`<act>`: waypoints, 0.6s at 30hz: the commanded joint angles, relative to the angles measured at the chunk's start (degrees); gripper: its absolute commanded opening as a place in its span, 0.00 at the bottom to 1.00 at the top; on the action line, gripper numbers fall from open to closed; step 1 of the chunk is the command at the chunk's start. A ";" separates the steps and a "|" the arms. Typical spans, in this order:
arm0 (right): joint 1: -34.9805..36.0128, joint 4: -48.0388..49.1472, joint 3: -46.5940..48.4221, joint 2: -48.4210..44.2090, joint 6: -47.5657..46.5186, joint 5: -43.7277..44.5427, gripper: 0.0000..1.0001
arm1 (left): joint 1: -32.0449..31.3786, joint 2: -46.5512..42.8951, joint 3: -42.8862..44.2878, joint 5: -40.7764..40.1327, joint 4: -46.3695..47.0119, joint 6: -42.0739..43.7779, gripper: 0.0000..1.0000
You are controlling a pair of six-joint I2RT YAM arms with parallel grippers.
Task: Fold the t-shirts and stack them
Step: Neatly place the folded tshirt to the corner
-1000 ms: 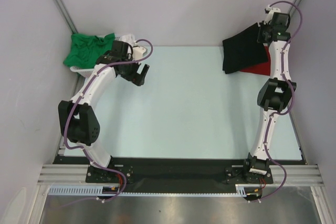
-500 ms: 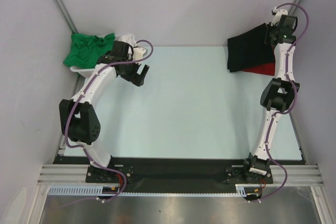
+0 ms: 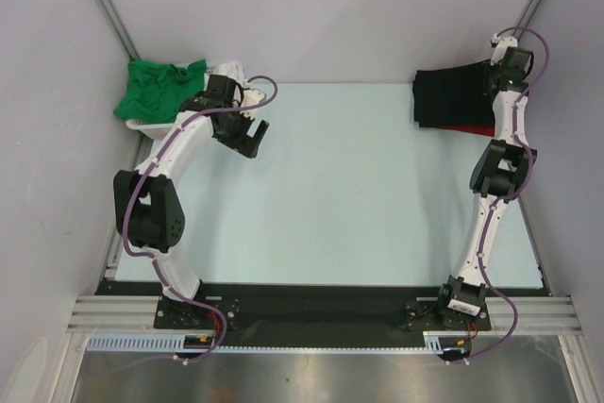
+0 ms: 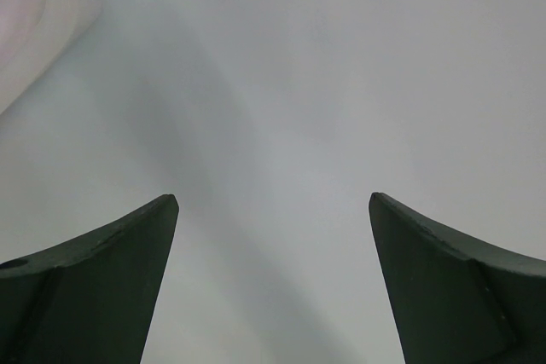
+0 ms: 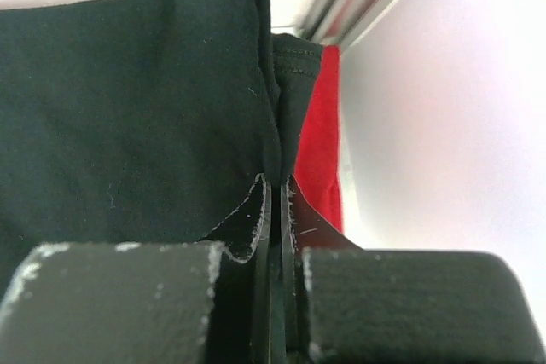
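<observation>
At the far right corner of the tabletop (image 3: pixel 359 186) the right hand (image 5: pixel 275 202) grips the black t-shirt (image 3: pixel 451 96), which runs leftward from it along the far edge over the red t-shirt (image 3: pixel 467 128); the left hand (image 4: pixel 273 210), released, hangs well apart near the far left corner

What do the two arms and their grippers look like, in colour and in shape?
The left arm and right arm have slim white links between bulky black joints, and a purple cable loops along each. The left gripper has dark, wedge-shaped fingers narrowing to points. On the right gripper the fingers look alike, with pale scuffs on their edges.
</observation>
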 commanded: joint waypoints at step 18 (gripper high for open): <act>-2.11 10.93 0.46 -1.28 -7.49 4.24 0.00 | -0.56 3.08 3.48 -2.63 -1.18 -0.04 1.00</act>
